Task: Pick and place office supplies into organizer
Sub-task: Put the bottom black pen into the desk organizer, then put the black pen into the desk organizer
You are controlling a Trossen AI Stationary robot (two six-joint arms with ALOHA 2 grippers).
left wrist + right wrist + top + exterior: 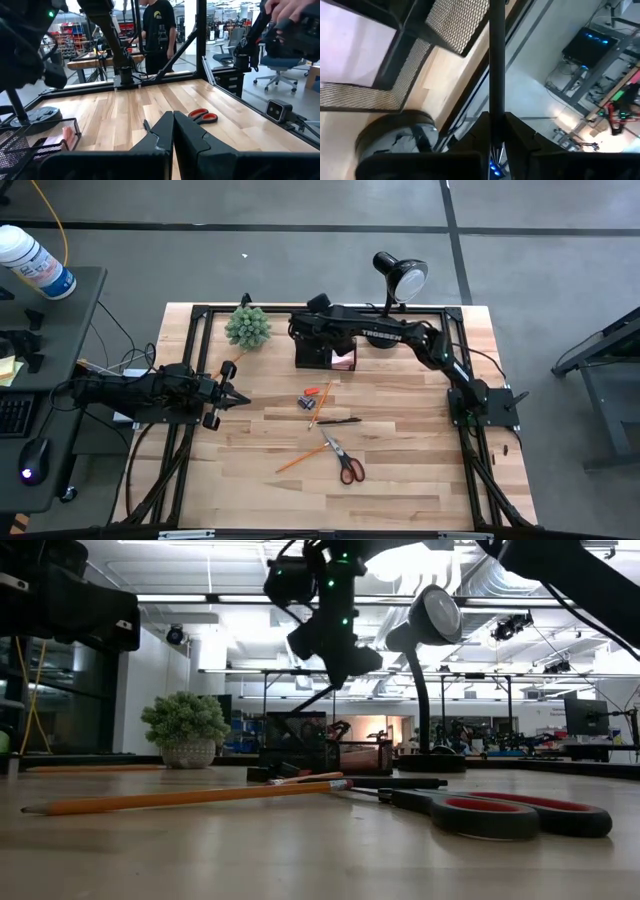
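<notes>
The black mesh organizer (322, 352) (293, 745) (445, 25) stands at the table's far middle, with a pink pad (344, 360) (350, 50) in its low compartment. My right gripper (315, 328) (335, 675) (495, 117) hovers over it, shut on a thin dark pen-like stick. My left gripper (232, 395) (173, 125) is shut and hangs over the table's left side, touching nothing. On the wood lie red-handled scissors (346, 465) (500, 812) (202, 116), orange pencils (298, 461) (180, 798), a black pen (338, 421) and small orange and dark bits (308, 400). My right gripper pinches the thin dark stick (496, 75) between its two fingers, coming from above. The stick (310, 702) runs on past the fingertips, at a steep angle to the fingers. In the low view it slants down below the gripper toward the organizer's top, clear of the table.
A green plant ball in a pot (248, 327) (187, 730) stands left of the organizer. A black desk lamp (400, 277) (432, 620) stands right of it, its round base (395, 140) close by. A dark frame borders the table. A person stands beyond the table's right side.
</notes>
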